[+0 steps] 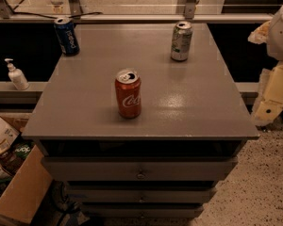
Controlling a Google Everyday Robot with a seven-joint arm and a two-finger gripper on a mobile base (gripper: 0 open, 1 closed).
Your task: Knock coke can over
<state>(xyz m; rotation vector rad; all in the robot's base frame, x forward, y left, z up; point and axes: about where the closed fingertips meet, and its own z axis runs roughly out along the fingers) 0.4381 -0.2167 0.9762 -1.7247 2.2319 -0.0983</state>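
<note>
Cardboard box (19,194) and loose clutter crowd the floor at lower left, beside a grey cabinet (85,102) whose stacked drawers (139,168) face the camera; speckled floor (254,187) shows at lower right.

On the cabinet's flat top, toward the front and a little left of the middle, the coke can (128,94) stands upright. Its long axis runs straight up and down, with the silver top pointing at the ceiling and the base flat on the grey surface. The white script is turned toward the camera. It stands alone, well apart from the other cans.

My gripper (272,98) hangs at the right edge of the frame, off the cabinet's right side and well apart from the coke can. Only pale, cream-coloured parts of it show, and I cannot tell whether my jaws are spread or pressed together.

On the left, a white pump bottle (16,74) sits on a ledge (0,87) beside the cabinet.

Farther back, a silver-green can (181,41) stands upright toward the far right of the top. A dark blue Pepsi can (67,36) stands upright at the far left corner, well apart from it. Behind both, a pale rail (132,18) runs across the frame.
</note>
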